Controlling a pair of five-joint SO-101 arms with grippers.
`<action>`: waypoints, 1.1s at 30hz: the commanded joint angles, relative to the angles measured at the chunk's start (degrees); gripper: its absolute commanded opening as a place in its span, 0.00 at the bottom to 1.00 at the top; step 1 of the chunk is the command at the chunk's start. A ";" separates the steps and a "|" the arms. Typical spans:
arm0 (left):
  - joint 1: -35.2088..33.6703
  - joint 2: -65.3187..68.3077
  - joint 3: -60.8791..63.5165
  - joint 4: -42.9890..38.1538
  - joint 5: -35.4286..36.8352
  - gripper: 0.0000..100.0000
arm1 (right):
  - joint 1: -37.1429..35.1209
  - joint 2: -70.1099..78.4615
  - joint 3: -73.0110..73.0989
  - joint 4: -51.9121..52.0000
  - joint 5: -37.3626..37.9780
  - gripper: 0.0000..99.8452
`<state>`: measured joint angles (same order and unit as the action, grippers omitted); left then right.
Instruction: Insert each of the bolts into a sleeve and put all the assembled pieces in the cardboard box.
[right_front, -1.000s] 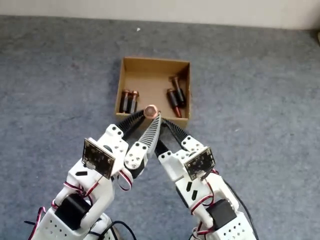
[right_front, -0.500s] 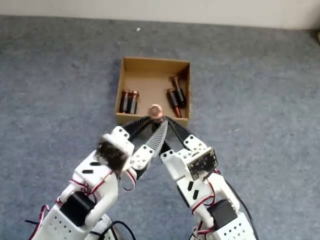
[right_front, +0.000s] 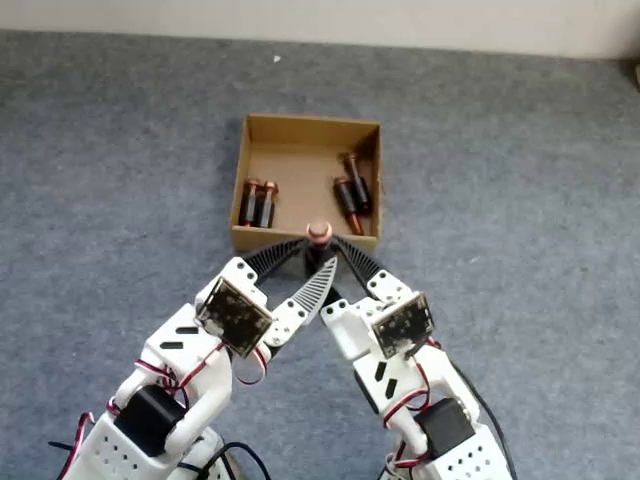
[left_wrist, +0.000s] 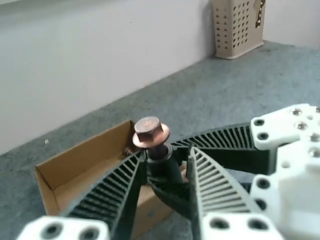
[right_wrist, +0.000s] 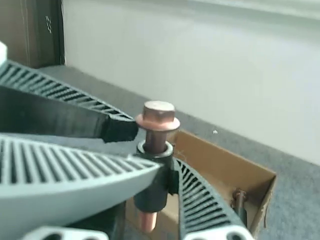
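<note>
No text, labels or numbers legible in any view. The cardboard box has plain brown walls. The small marks on the dark panel in the right wrist view are too small to read.
</note>
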<state>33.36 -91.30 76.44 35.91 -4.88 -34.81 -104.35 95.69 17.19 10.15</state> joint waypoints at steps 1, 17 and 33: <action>0.13 -0.22 -4.35 3.52 -2.37 0.16 | 2.95 -0.92 5.67 -0.22 0.35 0.01; -26.24 -0.31 -5.49 15.38 -2.46 0.16 | 8.57 -0.84 5.67 7.16 0.00 0.01; -36.26 -1.10 11.47 9.93 -2.20 0.00 | 8.66 -0.84 4.97 15.16 -3.34 0.01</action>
<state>-1.98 -91.21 86.81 49.01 -6.64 -27.08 -104.35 95.69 29.76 9.54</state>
